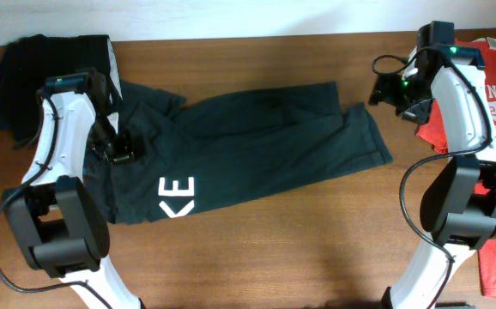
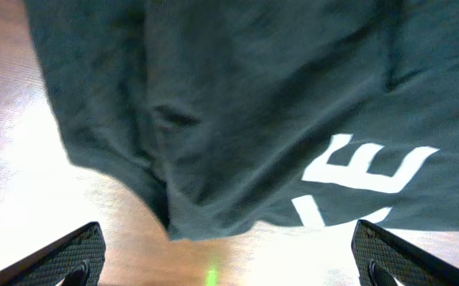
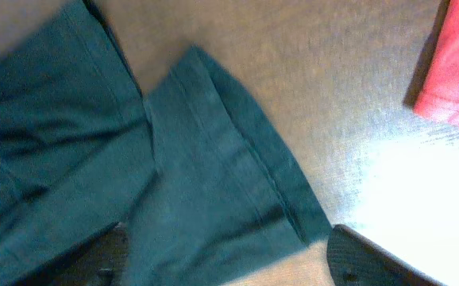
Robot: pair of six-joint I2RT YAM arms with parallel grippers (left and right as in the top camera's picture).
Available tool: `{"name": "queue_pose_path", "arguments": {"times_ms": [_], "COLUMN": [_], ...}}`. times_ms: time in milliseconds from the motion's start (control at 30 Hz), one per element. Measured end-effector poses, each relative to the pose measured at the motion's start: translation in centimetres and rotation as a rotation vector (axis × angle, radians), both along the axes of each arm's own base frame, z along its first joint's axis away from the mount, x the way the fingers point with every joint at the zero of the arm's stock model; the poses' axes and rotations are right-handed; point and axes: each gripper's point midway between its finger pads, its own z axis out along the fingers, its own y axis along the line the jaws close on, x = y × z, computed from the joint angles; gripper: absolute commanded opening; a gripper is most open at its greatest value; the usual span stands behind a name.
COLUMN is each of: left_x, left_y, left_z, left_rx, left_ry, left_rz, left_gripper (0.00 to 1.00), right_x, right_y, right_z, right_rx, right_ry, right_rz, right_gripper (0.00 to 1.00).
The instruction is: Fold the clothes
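Observation:
A dark green T-shirt (image 1: pixel 257 146) with white letters lies spread across the table's middle. My left gripper (image 1: pixel 124 148) is open above its left end; in the left wrist view the shirt's hem and white letters (image 2: pixel 372 171) lie ahead of the wide-apart fingers (image 2: pixel 225 258), with bare wood between them. My right gripper (image 1: pixel 400 93) is open above the table just right of the shirt's right sleeve; the right wrist view shows the sleeve (image 3: pixel 221 183) between and ahead of the fingers (image 3: pixel 229 258), not gripped.
A black garment (image 1: pixel 46 64) lies at the back left corner. A red printed shirt (image 1: pixel 488 112) lies along the right edge, seen also in the right wrist view (image 3: pixel 456 71). Both arm bases stand at the front corners.

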Motion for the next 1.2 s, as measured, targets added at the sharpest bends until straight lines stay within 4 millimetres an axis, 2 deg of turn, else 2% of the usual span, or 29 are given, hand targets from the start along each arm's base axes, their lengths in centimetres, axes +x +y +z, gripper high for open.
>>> {"name": "queue_pose_path", "arguments": {"times_ms": [33, 67, 133, 200, 233, 333, 400, 567, 600, 633, 700, 800, 900, 1100, 1200], "left_x": [0.5, 0.7, 1.5, 1.8, 1.6, 0.9, -0.4, -2.0, -2.4, -2.8, -3.0, -3.2, -3.5, -4.3, -5.4], "left_y": [-0.5, -0.7, -1.0, -1.7, -2.2, -4.0, -4.9, -5.1, -5.2, -5.1, -5.1, -4.7, -4.2, -3.9, -4.1], "left_z": [0.4, 0.5, 0.4, -0.5, -1.0, -3.9, -5.7, -8.3, -8.8, -9.2, -9.5, -9.6, -9.7, -9.8, -9.7], "left_rx": [-0.029, -0.042, -0.051, -0.075, -0.094, -0.146, -0.169, -0.185, -0.185, -0.187, -0.188, -0.191, -0.203, -0.242, -0.253], "left_ry": [-0.032, -0.044, -0.075, -0.093, -0.088, -0.086, -0.053, -0.032, -0.025, -0.018, -0.013, -0.010, -0.004, 0.012, 0.049], "left_rz": [0.005, 0.006, 0.011, 0.000, 0.000, -0.021, -0.029, -0.020, -0.019, -0.016, -0.011, 0.008, 0.033, 0.076, 0.084], "left_gripper": [0.73, 0.61, 0.47, 0.31, 0.30, 0.29, 0.26, 0.22, 0.19, 0.12, 0.01, 0.01, 0.01, 0.01, 0.01], "right_x": [-0.3, -0.6, -0.7, -2.0, -2.6, -3.6, -4.0, -4.7, -4.6, -4.5, -4.4, -4.6, -5.7, -10.2, -12.9], "right_y": [0.2, 0.4, 0.9, 2.0, 2.4, 3.0, 3.1, 3.1, 3.1, 3.1, 3.0, 2.7, 2.3, 0.0, -1.6], "right_z": [-0.4, -0.8, -2.2, -4.8, -6.0, -7.8, -8.9, -11.2, -11.4, -11.4, -11.4, -11.5, -11.6, -11.5, -11.4], "right_rx": [0.000, 0.002, 0.001, 0.007, 0.011, 0.021, 0.022, 0.023, 0.022, 0.021, 0.014, 0.005, 0.000, 0.033, 0.037], "right_ry": [0.014, 0.027, 0.029, 0.080, 0.097, 0.122, 0.129, 0.127, 0.120, 0.110, 0.104, 0.113, 0.167, 0.344, 0.442], "right_rz": [0.007, 0.016, 0.030, 0.060, 0.069, 0.079, 0.079, 0.064, 0.060, 0.057, 0.050, 0.028, -0.024, -0.175, -0.253], "right_gripper": [0.41, 0.35, 0.30, 0.26, 0.25, 0.23, 0.20, 0.18, 0.17, 0.12, 0.04, 0.04, 0.04, 0.04, 0.04]}}
